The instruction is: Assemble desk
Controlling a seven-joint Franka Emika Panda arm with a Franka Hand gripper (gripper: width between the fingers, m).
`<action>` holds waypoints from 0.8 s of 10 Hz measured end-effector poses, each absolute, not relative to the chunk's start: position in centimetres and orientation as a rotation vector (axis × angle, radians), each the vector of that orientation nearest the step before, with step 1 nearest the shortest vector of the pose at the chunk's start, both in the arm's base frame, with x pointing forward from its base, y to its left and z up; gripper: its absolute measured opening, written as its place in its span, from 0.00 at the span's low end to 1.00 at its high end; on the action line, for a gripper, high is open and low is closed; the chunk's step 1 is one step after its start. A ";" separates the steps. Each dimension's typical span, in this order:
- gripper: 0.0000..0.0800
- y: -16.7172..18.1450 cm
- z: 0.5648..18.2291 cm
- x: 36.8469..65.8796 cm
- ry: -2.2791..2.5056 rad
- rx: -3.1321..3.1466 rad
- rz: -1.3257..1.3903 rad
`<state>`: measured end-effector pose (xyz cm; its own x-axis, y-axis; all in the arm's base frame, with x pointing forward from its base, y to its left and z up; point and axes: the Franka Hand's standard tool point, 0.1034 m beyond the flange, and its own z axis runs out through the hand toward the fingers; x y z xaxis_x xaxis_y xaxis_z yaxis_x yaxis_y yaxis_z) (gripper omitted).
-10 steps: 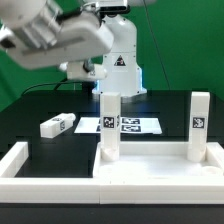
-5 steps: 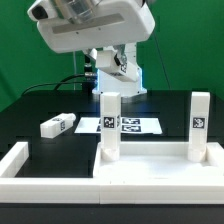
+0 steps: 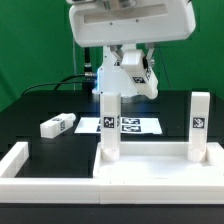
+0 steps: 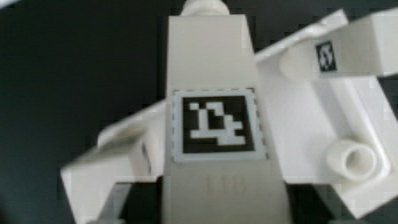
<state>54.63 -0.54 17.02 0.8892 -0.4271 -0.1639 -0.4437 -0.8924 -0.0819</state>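
The desk top (image 3: pixel 150 170), a flat white tray with a raised rim, lies at the front. Two tagged legs stand upright on it, one at its left corner (image 3: pixel 110 125) and one at its right (image 3: pixel 200 124). A third leg (image 3: pixel 58 126) lies loose on the black table at the exterior view's left. High above, the white body of the arm's hand (image 3: pixel 130 20) shows; its fingers are below it. In the wrist view my gripper (image 4: pixel 214 205) is shut on another leg (image 4: pixel 214 90), whose tag (image 4: pixel 215 125) faces the camera. Blurred white desk parts (image 4: pixel 338 110) lie beyond it.
The marker board (image 3: pixel 135 125) lies flat behind the standing legs. A long white border rail (image 3: pixel 25 160) runs along the front left. The robot's base (image 3: pixel 125 72) stands at the back before a green backdrop, with a cable trailing to its left.
The hand has swept from the upper left toward the exterior view's right and now hangs above the middle. The parts on the table have not moved.
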 end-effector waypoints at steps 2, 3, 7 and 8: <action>0.36 0.0 17.0 55.4 0.678 -2.951 0.004; 0.36 0.6 17.0 55.5 0.686 -2.955 -0.071; 0.36 7.4 19.7 60.9 0.621 -3.120 -0.394; 0.36 8.2 19.9 61.3 0.579 -3.113 -0.457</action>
<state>61.30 8.15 19.94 0.8938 -0.3437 0.2882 -0.3601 -0.9329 0.0044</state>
